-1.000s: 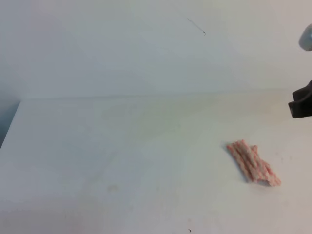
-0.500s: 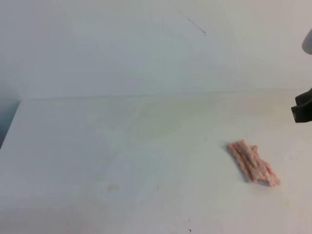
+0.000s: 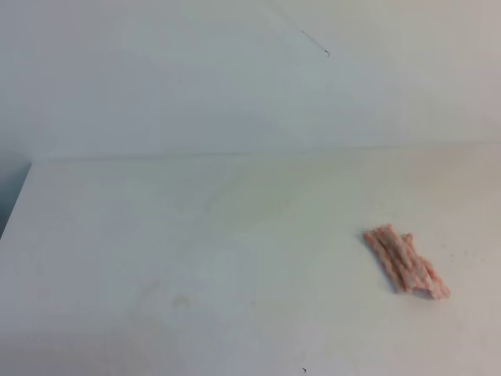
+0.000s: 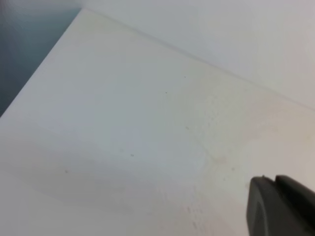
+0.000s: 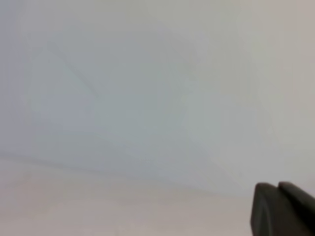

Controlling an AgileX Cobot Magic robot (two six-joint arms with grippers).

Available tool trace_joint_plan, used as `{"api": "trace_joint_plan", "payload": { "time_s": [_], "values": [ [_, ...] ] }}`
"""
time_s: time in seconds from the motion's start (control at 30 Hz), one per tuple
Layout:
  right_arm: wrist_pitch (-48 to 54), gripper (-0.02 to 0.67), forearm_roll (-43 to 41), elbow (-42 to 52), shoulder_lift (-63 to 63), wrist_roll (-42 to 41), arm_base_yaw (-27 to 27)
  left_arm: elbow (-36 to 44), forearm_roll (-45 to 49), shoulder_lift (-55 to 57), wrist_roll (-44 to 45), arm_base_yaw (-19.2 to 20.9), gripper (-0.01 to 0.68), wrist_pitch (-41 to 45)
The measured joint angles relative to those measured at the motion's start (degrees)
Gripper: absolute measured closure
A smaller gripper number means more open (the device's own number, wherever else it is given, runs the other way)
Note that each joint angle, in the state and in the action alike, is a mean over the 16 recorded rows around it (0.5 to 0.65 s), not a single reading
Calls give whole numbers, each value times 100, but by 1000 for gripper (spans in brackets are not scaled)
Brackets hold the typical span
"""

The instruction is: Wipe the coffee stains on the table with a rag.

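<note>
The table (image 3: pixel 156 235) has a smooth, matt white top with little sheen, marked by a few tiny dark specks and a faint yellowish tint across its middle. The rag (image 3: pixel 405 262) is soft cloth, ribbed and nubbly in texture, with pink-red and white stripes and a bunched, uneven surface. The wall (image 3: pixel 196 78) behind is smooth and matt, pale grey-white. Each claw, the left claw (image 4: pixel 283 206) and the right claw (image 5: pixel 283 209), looks like dark matt plastic with rounded edges.

Rag (image 3: pixel 405 261) alone interrupts the open table (image 3: pixel 156 235).
</note>
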Motion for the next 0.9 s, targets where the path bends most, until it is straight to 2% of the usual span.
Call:
{"api": "trace_joint_plan", "payload": {
  "time_s": [0.23,0.47,0.67,0.9],
  "values": [
    [-1324,653,43,1650,-1950,15,-896,0,0,0,0,0,672,0],
    [-2145,653,183,3647,-3475,22,-1294,16,0,0,0,0,672,-18],
    [-2032,653,458,4812,-4107,30,-1325,31,0,0,0,0,672,-29],
    [-1537,653,757,5422,-4322,31,-1325,16,0,0,0,0,673,-12]
  ]
}}
